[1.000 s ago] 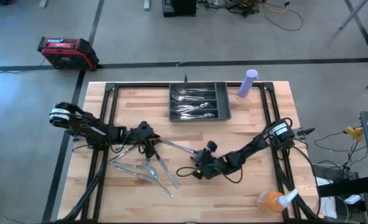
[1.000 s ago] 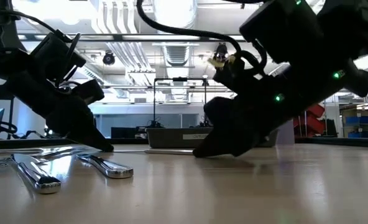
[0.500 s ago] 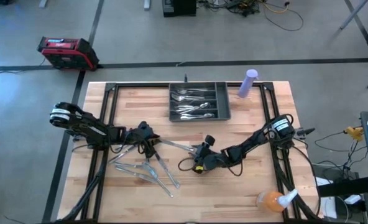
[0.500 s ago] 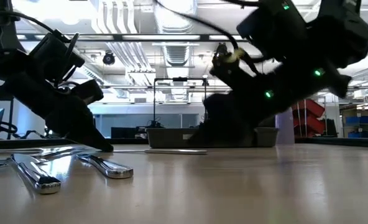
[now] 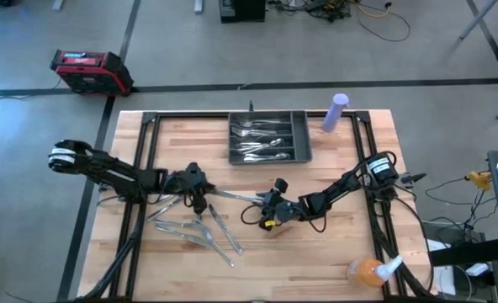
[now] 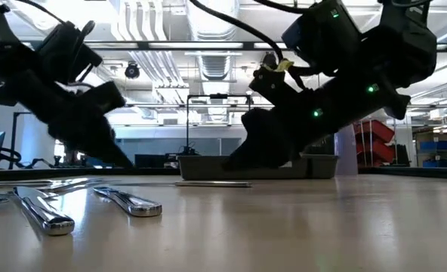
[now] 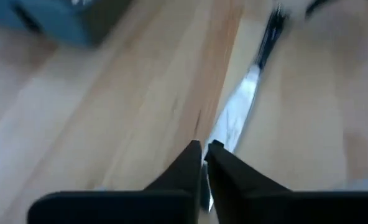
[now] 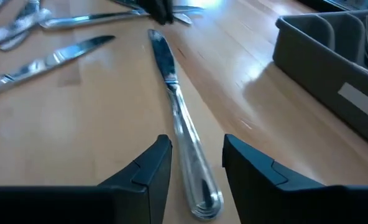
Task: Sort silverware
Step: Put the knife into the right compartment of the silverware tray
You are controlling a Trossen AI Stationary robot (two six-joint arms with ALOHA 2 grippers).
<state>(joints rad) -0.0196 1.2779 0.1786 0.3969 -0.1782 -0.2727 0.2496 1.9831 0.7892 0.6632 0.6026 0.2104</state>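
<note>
The job looks partly done; the dark tray (image 5: 269,140) at the table's (image 5: 341,244) twelve o'clock edge already holds several pieces of silverware (image 5: 262,143) across its compartments, though which kind lies in which slot is too small to tell; a loose cluster (image 5: 200,231) of forks, spoons or knives still lies on the wood toward eight o'clock from the table's centre, so a good share remains to be moved.

One knife (image 8: 178,122) lies by itself near the centre; the right end effector (image 8: 193,163) sits low with its fingers apart, one on each side of the handle end, not yet closed on it; by my reading this is the next piece to go.

The left end effector (image 7: 202,160) is at nine o'clock from the centre, its fingers together and seemingly holding nothing, just above a bright blade-like piece (image 7: 234,121), likely the far end of that knife; I cannot confirm this.
</note>
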